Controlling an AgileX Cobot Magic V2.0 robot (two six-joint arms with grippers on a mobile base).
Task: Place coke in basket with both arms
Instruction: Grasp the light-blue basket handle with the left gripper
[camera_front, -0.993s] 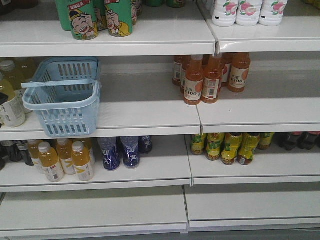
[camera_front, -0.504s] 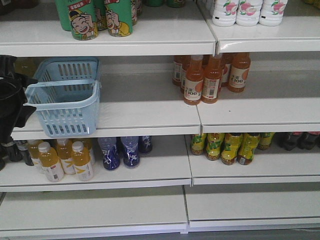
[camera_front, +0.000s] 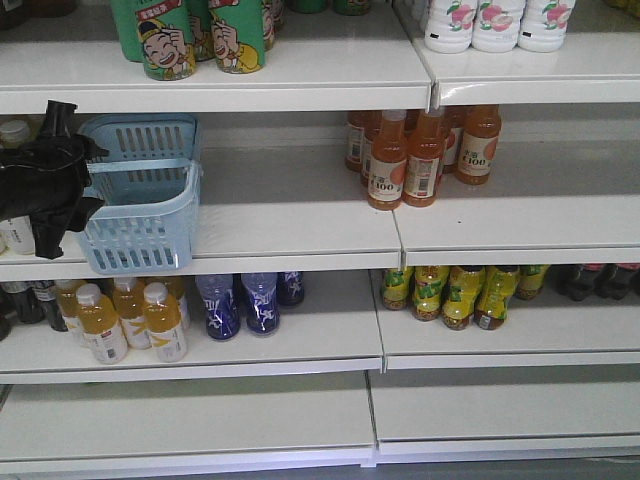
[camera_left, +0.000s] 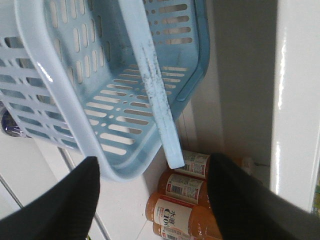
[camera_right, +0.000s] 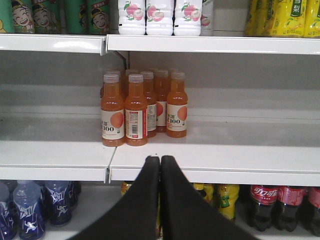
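Basket (camera_front: 140, 240) lies lengthwise into the shelf (camera_front: 290, 215) (handle (camera_front: 140, 166) crosswise).

The left hand (camera_left: 153, 165), fingers (camera_left: 70, 205) spread, frames the basket (camera_left: 42, 75) handle (camera_left: 150, 85) and orange bottles (camera_left: 175, 215).

Orange bottles (camera_front: 425, 160), green cans (camera_front: 238, 40) on shelves (camera_front: 290, 212)

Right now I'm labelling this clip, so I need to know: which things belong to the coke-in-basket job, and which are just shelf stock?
Job: basket; left gripper, open near its handle; right gripper, shut, empty. No red coke shows.

Stock: orange bottles; green drinks; white bottles; blue bottles; dark colas.
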